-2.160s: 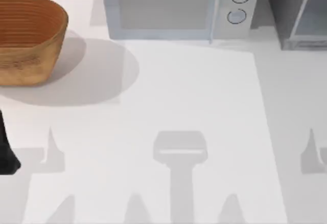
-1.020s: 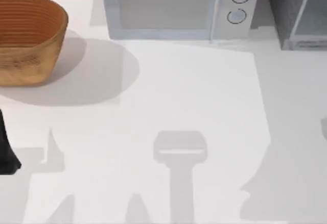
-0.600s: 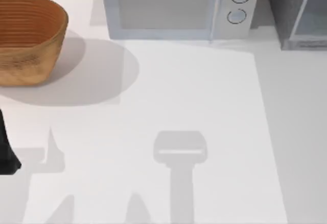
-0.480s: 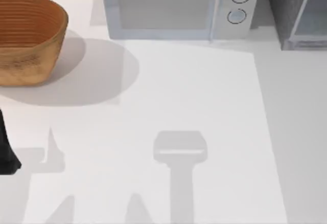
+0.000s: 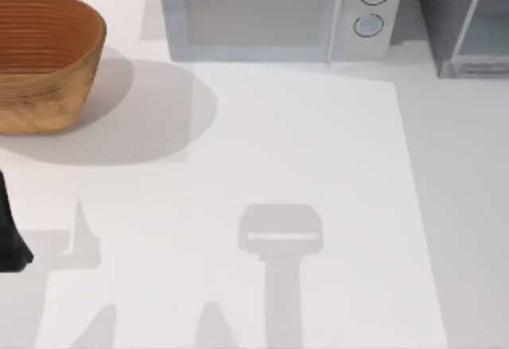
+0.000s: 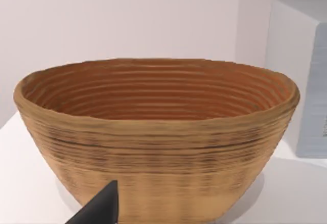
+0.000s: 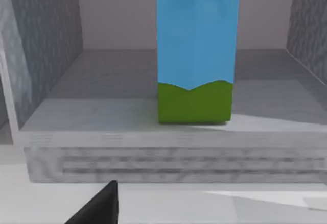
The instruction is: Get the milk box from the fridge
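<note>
The milk box (image 7: 196, 50) stands upright on the floor of the open fridge (image 7: 46, 50) in the right wrist view; its blue sides and green bottom band show, and its top is cut off by the frame. A dark part of my right gripper (image 7: 97, 208) sits low in front of the fridge's front ledge, apart from the carton. From above, the fridge (image 5: 441, 7) is at the table's far right corner. My left arm (image 5: 8, 242) is parked at the left edge, and a dark part of its gripper (image 6: 99, 208) faces the basket.
A woven brown basket (image 5: 44, 59) stands at the back left. A light blue-grey microwave (image 5: 270, 15) with two round dials is at the back middle, just left of the fridge. The white table (image 5: 302, 150) spreads in front of them.
The right arm's shadow, which swept over the table's right side, is gone from the top view. The left arm, basket, microwave and fridge have not moved.
</note>
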